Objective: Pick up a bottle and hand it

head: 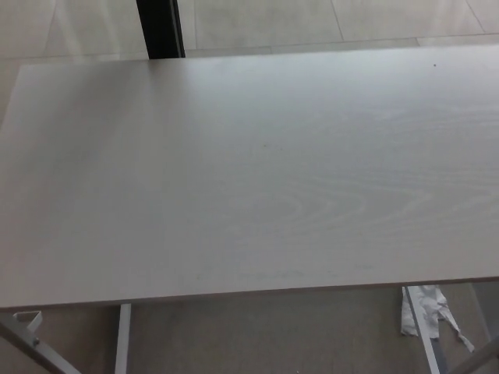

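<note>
Pale floor tiles (257, 19) run along the top of the head view, beyond the far edge of a wide table (249, 171) with a light, whitish wood-grain top that fills most of the picture. A dark upright post (160, 27) stands behind the table's far edge, toward the left. Below the near edge, white table legs (121, 339) show at the lower left and lower right over a greyish floor (265, 335). A crumpled white scrap (425, 308) lies or hangs beside the right leg, near the table's edge. A tiny dark speck (434, 65) sits on the tabletop near the far right. Neither robot hand shows, so whether either is released or clenched cannot be told. No bottle can be seen on the table or elsewhere.
</note>
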Controlling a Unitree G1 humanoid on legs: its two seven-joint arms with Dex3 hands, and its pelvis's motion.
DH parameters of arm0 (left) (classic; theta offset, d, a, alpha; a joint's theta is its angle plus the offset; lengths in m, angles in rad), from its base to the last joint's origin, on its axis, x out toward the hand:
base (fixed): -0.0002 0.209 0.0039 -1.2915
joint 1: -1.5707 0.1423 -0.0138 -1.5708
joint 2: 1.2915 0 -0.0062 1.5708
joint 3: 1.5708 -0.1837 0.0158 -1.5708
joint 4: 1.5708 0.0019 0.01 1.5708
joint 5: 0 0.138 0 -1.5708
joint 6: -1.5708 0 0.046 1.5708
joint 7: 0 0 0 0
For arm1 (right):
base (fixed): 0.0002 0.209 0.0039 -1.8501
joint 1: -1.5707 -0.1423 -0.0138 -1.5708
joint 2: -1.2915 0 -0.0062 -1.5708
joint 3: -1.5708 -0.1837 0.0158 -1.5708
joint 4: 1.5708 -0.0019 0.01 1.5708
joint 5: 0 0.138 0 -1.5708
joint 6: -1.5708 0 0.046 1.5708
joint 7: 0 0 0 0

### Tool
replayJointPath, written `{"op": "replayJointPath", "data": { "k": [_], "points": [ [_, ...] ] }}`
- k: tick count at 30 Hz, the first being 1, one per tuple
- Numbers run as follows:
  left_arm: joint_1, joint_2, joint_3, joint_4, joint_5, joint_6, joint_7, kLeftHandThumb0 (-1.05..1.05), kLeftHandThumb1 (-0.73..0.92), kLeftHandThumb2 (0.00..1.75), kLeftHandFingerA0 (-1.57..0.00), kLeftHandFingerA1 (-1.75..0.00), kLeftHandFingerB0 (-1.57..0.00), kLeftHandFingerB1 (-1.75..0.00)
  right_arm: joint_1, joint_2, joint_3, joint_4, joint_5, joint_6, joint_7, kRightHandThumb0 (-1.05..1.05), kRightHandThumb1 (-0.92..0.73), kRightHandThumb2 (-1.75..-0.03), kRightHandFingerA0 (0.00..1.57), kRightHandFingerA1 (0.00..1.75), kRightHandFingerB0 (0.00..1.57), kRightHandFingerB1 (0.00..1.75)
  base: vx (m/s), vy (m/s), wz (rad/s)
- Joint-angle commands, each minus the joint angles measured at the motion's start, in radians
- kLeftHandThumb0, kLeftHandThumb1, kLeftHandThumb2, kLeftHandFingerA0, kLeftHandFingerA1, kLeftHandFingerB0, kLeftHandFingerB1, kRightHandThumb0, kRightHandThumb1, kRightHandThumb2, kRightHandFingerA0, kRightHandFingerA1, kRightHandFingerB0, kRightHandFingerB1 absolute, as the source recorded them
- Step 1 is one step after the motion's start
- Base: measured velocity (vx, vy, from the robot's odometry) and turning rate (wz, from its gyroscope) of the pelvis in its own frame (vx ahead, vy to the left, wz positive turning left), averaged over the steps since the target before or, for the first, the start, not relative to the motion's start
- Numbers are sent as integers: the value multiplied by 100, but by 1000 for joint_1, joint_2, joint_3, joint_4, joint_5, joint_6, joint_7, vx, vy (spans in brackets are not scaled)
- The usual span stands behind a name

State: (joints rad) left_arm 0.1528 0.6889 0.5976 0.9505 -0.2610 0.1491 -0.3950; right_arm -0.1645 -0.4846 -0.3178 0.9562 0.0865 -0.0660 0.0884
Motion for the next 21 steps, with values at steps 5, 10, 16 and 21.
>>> {"op": "replayJointPath", "data": {
  "k": [5,10,16,21],
  "points": [
    [37,76,-110,54,60,-114,-42,-80,65,60,-72,-60,-39,-43,14,-12,6,-6,-6,-35,20,-52,-61,-59,71,97,38,40,0,0,0],
    [3,42,-17,88,-46,-123,-77,-75,57,58,-70,-62,-39,-41,8,-14,-4,14,2,-36,9,-51,-59,-57,75,87,41,41,0,0,0],
    [-18,23,6,71,-50,-143,-71,-73,56,58,-79,-63,-45,-44,-4,-20,-8,14,7,-30,21,-50,-60,-58,83,112,39,41,0,0,0],
    [-14,21,10,89,-52,-139,-85,-72,56,58,-81,-63,-46,-43,6,-26,-8,11,4,-27,23,-49,-59,-58,77,91,39,42,0,0,0]
  ]
}}
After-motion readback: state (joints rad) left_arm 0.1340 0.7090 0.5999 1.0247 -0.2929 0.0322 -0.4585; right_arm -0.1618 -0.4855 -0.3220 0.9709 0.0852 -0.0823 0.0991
